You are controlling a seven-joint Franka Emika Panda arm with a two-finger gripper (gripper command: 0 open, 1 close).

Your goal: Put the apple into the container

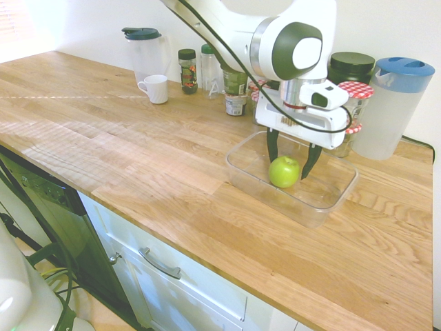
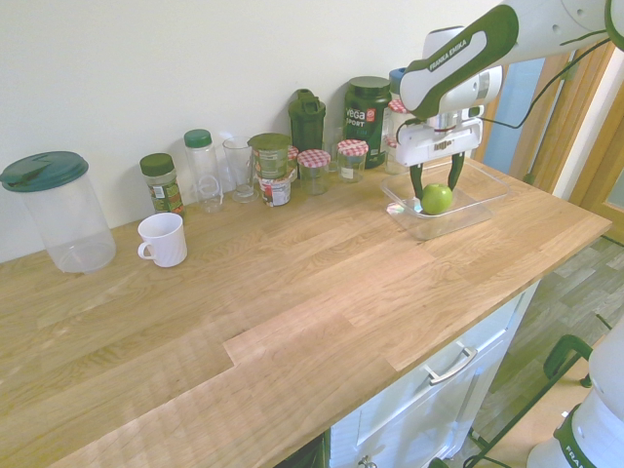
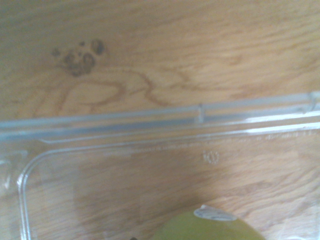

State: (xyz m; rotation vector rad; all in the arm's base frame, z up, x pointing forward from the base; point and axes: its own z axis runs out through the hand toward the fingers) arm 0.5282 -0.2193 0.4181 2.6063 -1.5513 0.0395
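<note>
The bright green apple point(image 1: 284, 172) point(image 2: 436, 199) rests on the floor of the clear plastic container point(image 1: 324, 205) point(image 2: 485, 204), which stands on the wooden counter near the back wall. My gripper point(image 1: 289, 169) point(image 2: 436, 195) reaches down into the container, open, with one dark finger on each side of the apple. The fingers stand slightly apart from the fruit. In the wrist view, the container's rim point(image 3: 150, 120) runs across the picture and the top of the apple point(image 3: 200, 231) shows at the bottom edge.
Jars with red-checked lids point(image 1: 355, 92) and a blue-lidded pitcher point(image 1: 393, 103) crowd close behind the container. Further along the wall stand bottles, a white mug point(image 1: 155, 88) and a dark-lidded pitcher point(image 1: 145, 49). The counter's front edge point(image 1: 207, 258) is nearby.
</note>
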